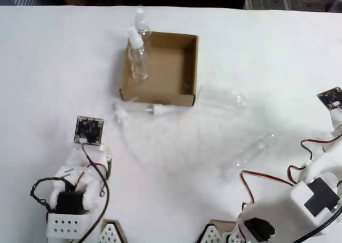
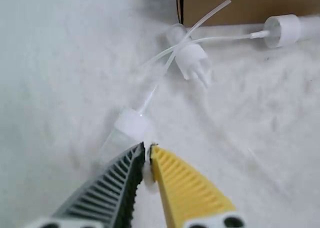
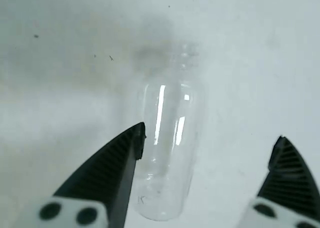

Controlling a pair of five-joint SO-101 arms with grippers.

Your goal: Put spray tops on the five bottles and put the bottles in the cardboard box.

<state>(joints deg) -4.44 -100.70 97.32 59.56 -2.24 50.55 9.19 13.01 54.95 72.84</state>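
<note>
Capping step: the left end effector (image 2: 148,151) clamps a white plastic spray top (image 2: 129,127); the spread right end effector (image 3: 210,138) should next grip the clear plastic bottle (image 3: 167,153) ahead of its jaws.

So the right gripper (image 3: 210,138) has its two black fingers (image 3: 115,168) spread wide apart, and there's a clear bottle (image 3: 167,158) lying on its side on the white counter (image 3: 60,87) in the gap between them. It sits off-centre: the base end is just beside one fingertip and well apart from the other. The threaded neck points away from the fingers, at the far end. Neither finger seems to be touching it. A few dark specks dot the counter farther out.
</note>
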